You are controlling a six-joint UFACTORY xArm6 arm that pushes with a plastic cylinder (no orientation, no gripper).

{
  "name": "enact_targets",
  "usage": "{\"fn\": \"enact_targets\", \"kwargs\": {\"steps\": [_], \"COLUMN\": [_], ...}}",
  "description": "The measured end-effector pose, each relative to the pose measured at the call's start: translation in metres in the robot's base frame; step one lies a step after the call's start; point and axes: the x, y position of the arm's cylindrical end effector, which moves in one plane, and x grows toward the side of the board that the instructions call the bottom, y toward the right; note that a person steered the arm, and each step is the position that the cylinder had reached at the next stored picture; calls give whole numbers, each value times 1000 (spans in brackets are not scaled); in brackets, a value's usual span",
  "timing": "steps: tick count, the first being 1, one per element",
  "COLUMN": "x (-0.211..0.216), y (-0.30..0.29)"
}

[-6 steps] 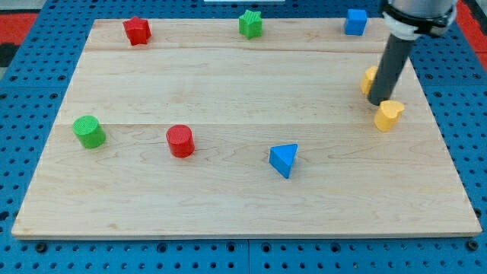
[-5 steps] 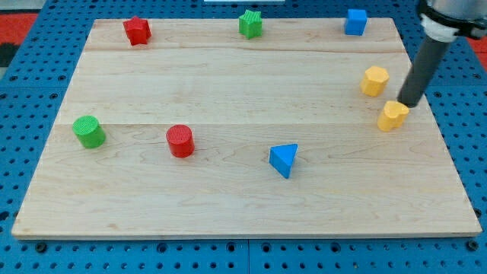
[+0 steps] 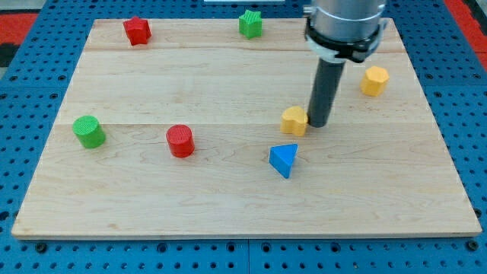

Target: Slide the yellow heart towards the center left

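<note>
My tip (image 3: 319, 124) is resting on the wooden board (image 3: 228, 205) right of centre, pressing against the view's right side of the yellow heart (image 3: 294, 120); being a bare rod, it is gripping nothing. The heart is lying just above the blue triangular block (image 3: 283, 160) and well apart from the yellow hexagon-like block (image 3: 374, 80) toward the view's upper right. Elsewhere, a red cylinder (image 3: 180, 141) and a green cylinder (image 3: 89, 131) are sitting on the view's left half, while a red block (image 3: 137, 30) and a green block (image 3: 249, 23) are sitting along the view's top edge.
</note>
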Motion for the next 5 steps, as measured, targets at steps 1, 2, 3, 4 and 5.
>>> {"fn": "enact_targets", "kwargs": {"steps": [1, 2, 3, 4, 5], "x": [0, 0, 0, 0, -4], "y": [-31, -64, -100, -141, -182]}}
